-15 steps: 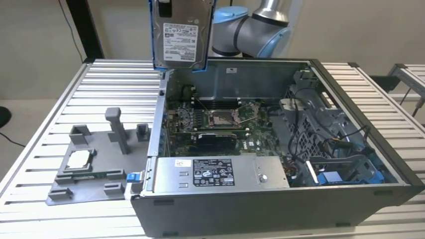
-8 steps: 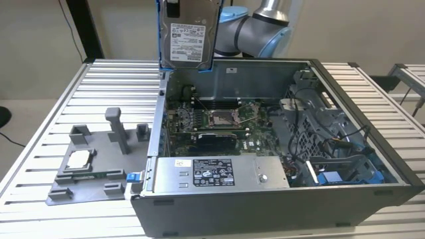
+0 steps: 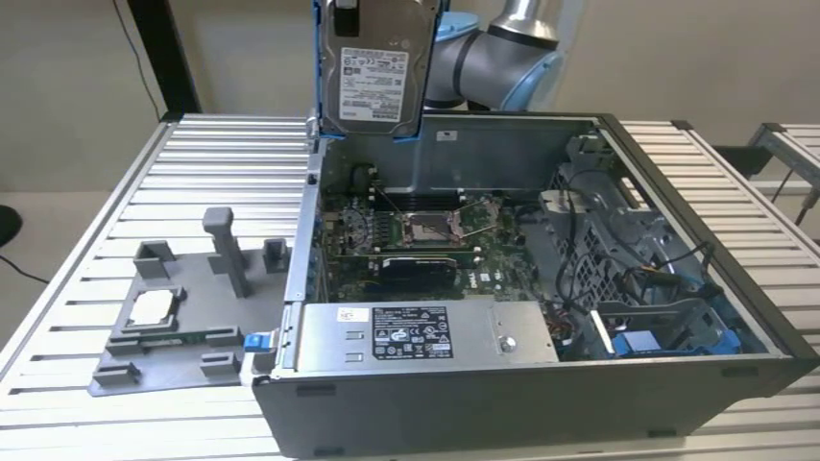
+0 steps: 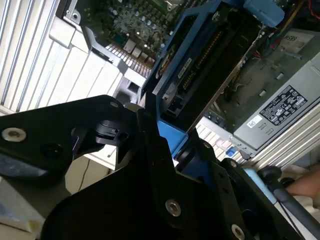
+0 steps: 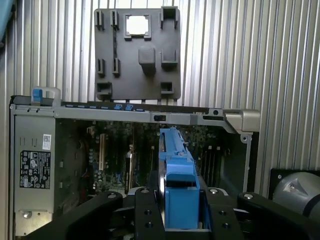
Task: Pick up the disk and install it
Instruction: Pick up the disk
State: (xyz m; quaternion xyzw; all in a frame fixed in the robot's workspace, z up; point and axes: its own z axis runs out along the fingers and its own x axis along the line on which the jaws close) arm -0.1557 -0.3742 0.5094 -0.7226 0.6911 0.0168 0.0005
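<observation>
The disk (image 3: 374, 69) is hanging upright, clear of the work surface, its white label facing the exterior camera and its blue carrier bracket (image 3: 317, 67) running along both long edges. It is sitting just above the rear wall of the open computer case (image 3: 539, 408), towards the exterior view's left corner, with its lower end not touching the case as far as can be judged.

In both wrist views the gripper (image 5: 180, 216) is clamping the disk, the black fingers (image 5: 148, 212) closing in against the two sides of the blue bracket, with nothing else in its grasp. In the second wrist view the gripper (image 4: 180, 150) is gripping one end of the disk (image 4: 200, 65), which is pointing out over the case interior.

Below the disk, the motherboard (image 3: 423, 230) is lying exposed on the case floor. The grey power supply box (image 3: 423, 336) with its white sticker is sitting along the near wall, and a blue drive bay (image 3: 654, 343) is showing at the exterior view's right.

Outside the case, at the exterior view's left, a grey fixture plate (image 3: 192, 288) is resting on the slatted table (image 3: 218, 154), carrying a small square chip (image 3: 154, 307). The robot arm (image 3: 494, 58) is reaching in from behind the case.
</observation>
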